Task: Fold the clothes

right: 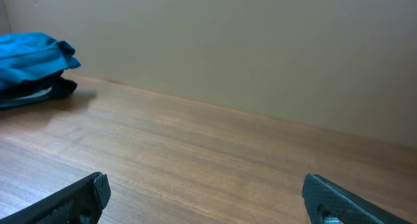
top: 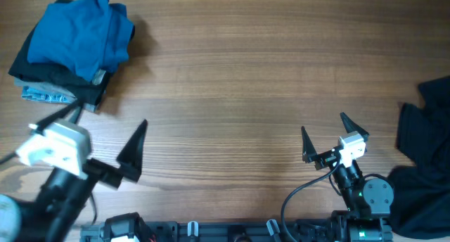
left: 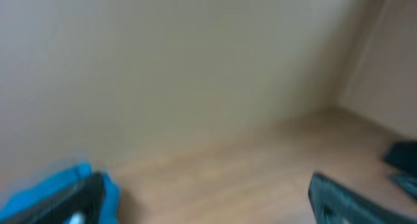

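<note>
Raised closest under the overhead camera, my left gripper (top: 111, 115) hangs over the near left corner of the table (top: 225, 73). Its fingers are spread wide with only bare wood between them. My right gripper (top: 323, 122) sits lower, by the near edge right of centre. Its fingers are also spread wide and grip nothing.

A blue shirt (top: 77, 31) lies bunched on top of a pile in the far left corner. Under it is a black garment (top: 42, 77), and a pale-blue patterned piece (top: 42, 94) peeks out at the pile's near side. More black cloth (top: 425, 164) lies heaped along the right edge, well apart from both grippers.

My right wrist camera looks across open wood between its two dark fingertips (right: 71, 201) to the shirt far off at the left. My left wrist view is badly blurred. I make out two dark fingers (left: 339, 201) set wide and a patch of blue low on the left.
</note>
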Available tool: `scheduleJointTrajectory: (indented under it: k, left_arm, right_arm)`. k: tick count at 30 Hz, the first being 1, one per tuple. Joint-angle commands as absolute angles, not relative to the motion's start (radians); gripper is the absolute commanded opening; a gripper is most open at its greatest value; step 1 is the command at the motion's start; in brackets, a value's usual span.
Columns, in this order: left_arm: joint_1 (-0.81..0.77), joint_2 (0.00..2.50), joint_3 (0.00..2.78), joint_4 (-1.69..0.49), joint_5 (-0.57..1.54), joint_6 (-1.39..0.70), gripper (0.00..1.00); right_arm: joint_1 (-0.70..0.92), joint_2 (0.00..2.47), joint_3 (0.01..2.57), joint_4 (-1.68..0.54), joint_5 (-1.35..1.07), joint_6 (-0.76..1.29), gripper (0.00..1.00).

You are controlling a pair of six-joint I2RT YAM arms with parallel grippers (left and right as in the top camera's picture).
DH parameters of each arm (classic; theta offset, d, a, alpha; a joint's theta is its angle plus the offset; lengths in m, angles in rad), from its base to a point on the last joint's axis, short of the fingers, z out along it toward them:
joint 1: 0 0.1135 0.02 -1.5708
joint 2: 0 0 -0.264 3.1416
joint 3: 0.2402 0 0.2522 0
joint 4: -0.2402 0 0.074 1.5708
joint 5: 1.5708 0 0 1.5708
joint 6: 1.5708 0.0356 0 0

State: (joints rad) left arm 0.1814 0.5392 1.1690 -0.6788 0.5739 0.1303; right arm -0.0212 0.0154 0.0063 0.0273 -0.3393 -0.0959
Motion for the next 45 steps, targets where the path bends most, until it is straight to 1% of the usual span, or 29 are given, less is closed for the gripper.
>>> scheduleJointTrajectory:
  k: [1, 4, 5, 8, 10, 12, 15, 18, 45]
  left_arm:
    - [0.133, 0.361, 0.773, -0.453, 0.619, 0.146, 1.00]
    - [0.099, 0.206, 0.492, -0.223, 0.630, 0.148, 1.00]
    - [0.087, 0.149, 0.386, -0.101, 0.614, 0.151, 1.00]
    - [0.055, 0.012, 0.186, 0.150, 0.559, 0.151, 1.00]
    - [0.050, 0.004, 0.097, 0.305, 0.532, 0.151, 1.00]
    - [0.050, 0.003, 0.006, 0.384, 0.530, 0.153, 1.00]
    - [0.047, 0.004, 0.006, 0.208, 0.530, 0.153, 1.00]
    - [0.047, 0.003, 0.006, -0.034, 0.530, 0.152, 1.00]
    - [0.047, 0.005, 0.006, -0.042, 0.530, 0.150, 1.00]
  right_arm:
    - [-0.016, 0.004, 0.005, 0.032, -0.355, -0.105, 1.00]
    - [-0.016, 0.004, 0.005, 0.031, -0.355, -0.105, 1.00]
    - [-0.016, 0.004, 0.005, 0.031, -0.355, -0.105, 1.00]
    - [-0.016, 0.004, 0.005, 0.031, -0.355, -0.105, 1.00]
    - [-0.016, 0.004, 0.005, 0.031, -0.355, -0.105, 1.00]
    - [-0.016, 0.004, 0.005, 0.031, -0.355, -0.105, 1.00]
    - [-0.016, 0.004, 0.005, 0.031, -0.355, -0.105, 1.00]
    - [-0.016, 0.005, 0.005, 0.031, -0.355, -0.105, 1.00]
    - [-0.016, 0.005, 0.005, 0.031, -0.355, -0.105, 1.00]
